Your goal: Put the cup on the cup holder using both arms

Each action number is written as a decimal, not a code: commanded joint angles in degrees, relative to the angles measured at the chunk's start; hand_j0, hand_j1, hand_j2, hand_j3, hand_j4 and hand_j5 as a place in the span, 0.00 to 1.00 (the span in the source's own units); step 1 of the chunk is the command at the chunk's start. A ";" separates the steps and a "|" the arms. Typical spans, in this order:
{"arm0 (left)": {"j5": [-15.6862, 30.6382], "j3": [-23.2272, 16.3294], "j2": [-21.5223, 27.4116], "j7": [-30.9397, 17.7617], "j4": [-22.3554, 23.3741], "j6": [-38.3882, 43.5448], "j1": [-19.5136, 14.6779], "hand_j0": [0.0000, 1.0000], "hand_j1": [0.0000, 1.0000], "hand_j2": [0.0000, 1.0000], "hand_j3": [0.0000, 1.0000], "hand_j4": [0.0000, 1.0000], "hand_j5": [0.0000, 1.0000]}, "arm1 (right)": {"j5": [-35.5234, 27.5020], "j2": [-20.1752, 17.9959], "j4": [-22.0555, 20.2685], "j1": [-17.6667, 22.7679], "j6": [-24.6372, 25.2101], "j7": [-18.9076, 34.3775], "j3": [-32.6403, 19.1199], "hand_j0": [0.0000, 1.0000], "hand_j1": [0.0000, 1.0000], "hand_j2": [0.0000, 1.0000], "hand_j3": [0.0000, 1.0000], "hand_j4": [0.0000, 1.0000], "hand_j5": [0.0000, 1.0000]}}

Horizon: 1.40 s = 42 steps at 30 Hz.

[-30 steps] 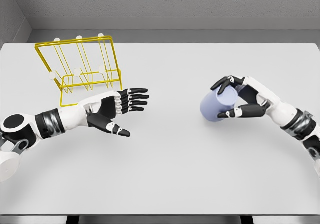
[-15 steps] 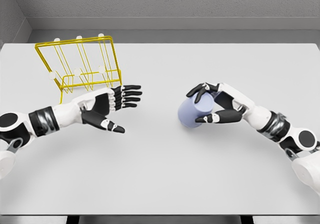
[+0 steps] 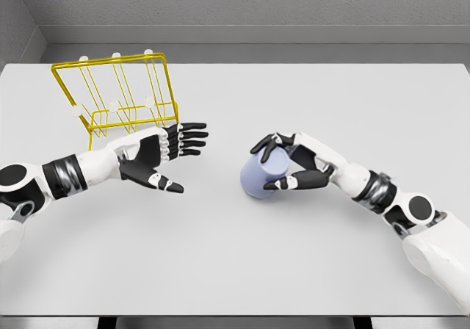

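Note:
A pale blue cup [image 3: 263, 175] sits tilted near the middle of the white table [image 3: 235, 255], held in my right hand [image 3: 282, 164], whose fingers curl over its top and whose thumb presses its lower side. My left hand [image 3: 170, 156] hovers to the cup's left, palm turned toward it, fingers spread and holding nothing. A gap of bare table separates the two. The yellow wire cup holder [image 3: 117, 101] stands at the back left, just behind my left hand, with white-tipped pegs along its top.
A grey wall runs behind the table's far edge. The table's front edge lies near the bottom of the view.
My right hand has carried the cup leftward toward the table's middle. My left hand pulled back slightly to the left, then held still.

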 commanded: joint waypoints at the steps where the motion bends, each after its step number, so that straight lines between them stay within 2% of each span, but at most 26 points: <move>1: 0.37 0.02 0.03 -0.01 0.02 -0.01 -0.09 1.00 1.00 1.00 1.00 1.00 1.00 | 0.06 0.64 0.29 0.00 0.01 -0.04 0.05 0.41 0.41 0.41 0.41 0.41 0.41; 6: 0.37 -0.07 -0.32 -0.01 1.08 -0.10 0.70 1.00 1.00 1.00 1.00 1.00 1.00 | 0.06 1.17 0.55 -0.35 0.01 -0.04 0.05 0.41 0.41 0.41 0.41 0.41 0.41; 7: -0.33 -0.07 -1.82 -0.01 1.34 -0.10 0.97 1.00 1.00 1.00 1.00 1.00 1.00 | 0.15 1.26 0.73 -0.44 0.01 -0.04 0.05 0.41 0.41 0.41 0.41 0.41 0.41; 8: -3.32 0.11 -2.87 -0.01 1.60 -0.36 1.06 1.00 1.00 1.00 1.00 1.00 1.00 | 0.15 1.61 1.08 -0.61 0.01 -0.04 0.05 0.41 0.41 0.41 0.41 0.41 0.41; 10: -4.99 0.72 -4.10 -0.01 2.13 -7.03 2.11 1.00 1.00 1.00 1.00 1.00 1.00 | 0.15 1.61 1.08 -0.79 0.01 -0.04 0.05 0.45 0.45 0.45 0.45 0.45 0.45; 11: -7.54 0.72 -4.98 -0.01 2.05 -10.81 2.81 1.00 1.00 1.00 1.00 1.00 1.00 | 0.93 1.87 1.08 -0.79 -0.08 -0.04 0.05 0.54 0.54 0.54 0.54 0.54 0.54; 12: -8.07 0.90 -5.07 -0.01 2.05 -11.70 3.52 1.00 1.00 1.00 1.00 1.00 1.00 | 1.73 1.96 1.17 -0.79 -0.17 -0.04 0.05 0.72 0.72 0.72 0.72 0.72 0.72; 14: -9.30 0.81 -5.07 -0.01 1.96 -14.07 4.04 1.00 1.00 1.00 1.00 1.00 1.00 | 2.25 2.31 1.69 -0.79 -0.34 -0.04 0.05 0.92 0.92 0.92 0.92 0.92 0.92; 15: -11.06 0.81 -5.25 -0.01 1.96 -17.14 4.31 1.00 1.00 1.00 1.00 1.00 1.00 | 2.52 2.40 1.69 -0.79 -0.34 -0.04 0.05 0.99 0.99 0.99 0.99 0.99 0.99; 18: -11.59 0.72 -6.57 -0.01 2.13 -18.73 4.92 1.00 1.00 1.00 1.00 1.00 1.00 | 2.52 2.40 1.69 -0.79 -0.52 -0.04 0.05 1.00 1.00 1.00 1.00 1.00 1.00; 23: -11.59 0.99 -8.41 -0.01 5.39 -18.38 4.92 1.00 1.00 1.00 1.00 1.00 1.00 | 2.52 2.05 1.52 -1.14 -0.70 -0.04 -0.39 1.00 1.00 1.00 1.00 1.00 1.00; 28: -11.59 0.99 -8.41 -0.01 5.39 -18.38 5.01 1.00 1.00 1.00 1.00 1.00 1.00 | 2.43 1.44 1.52 -2.81 -0.52 -0.04 -0.74 1.00 1.00 1.00 1.00 1.00 1.00; 29: -11.59 0.99 -8.50 -0.01 5.65 -18.29 5.01 1.00 1.00 1.00 1.00 1.00 1.00 | 2.43 0.65 1.52 -2.90 -0.43 -0.04 -0.74 1.00 1.00 1.00 1.00 1.00 1.00; 30: -11.94 0.99 -9.81 -0.01 6.70 -18.29 4.84 1.00 1.00 1.00 1.00 1.00 1.00 | 2.43 -1.73 1.43 -3.08 -0.43 -0.04 -0.83 1.00 1.00 1.00 1.00 1.00 1.00; 31: -16.15 1.25 -11.92 -0.01 8.28 -18.73 4.48 1.00 1.00 1.00 1.00 1.00 1.00 | 2.52 -3.57 1.34 -3.60 -0.34 -0.04 -0.74 1.00 1.00 1.00 1.00 1.00 1.00; 32: -18.53 3.71 -13.33 -0.01 8.46 -18.73 4.83 1.00 1.00 1.00 1.00 1.00 1.00 | 2.52 -6.03 1.08 -3.87 -0.43 -0.04 -0.83 1.00 1.00 1.00 1.00 1.00 1.00; 34: -18.71 3.80 -13.68 -0.01 9.08 -18.73 4.92 1.00 1.00 1.00 1.00 1.00 1.00 | 2.52 -10.51 0.90 -5.54 -0.61 -0.04 -0.83 1.00 1.00 1.00 1.00 1.00 1.00; 36: -21.34 3.89 -15.88 -0.01 9.43 -18.91 4.92 1.00 1.00 1.00 1.00 1.00 1.00 | 2.52 -14.64 0.99 -7.91 -0.61 -0.04 -0.83 1.00 1.00 1.00 1.00 1.00 1.00; 38: -21.43 4.15 -17.46 -0.01 12.24 -19.08 4.57 1.00 1.00 1.00 1.00 1.00 1.00 | 2.52 -17.19 0.99 -10.72 -0.61 -0.04 -0.83 1.00 1.00 1.00 1.00 1.00 1.00; 40: -21.61 3.89 -18.96 -0.01 13.20 -19.34 4.57 1.00 1.00 1.00 1.00 1.00 1.00 | 2.69 -17.90 0.99 -12.92 -0.61 -0.04 -0.74 1.00 1.00 1.00 1.00 1.00 1.00; 42: -23.80 4.24 -20.63 -0.01 15.31 -19.34 4.22 1.00 1.00 1.00 1.00 1.00 1.00 | 7.17 -17.90 0.99 -14.41 -0.61 -0.04 -0.65 1.00 1.00 1.00 1.00 1.00 1.00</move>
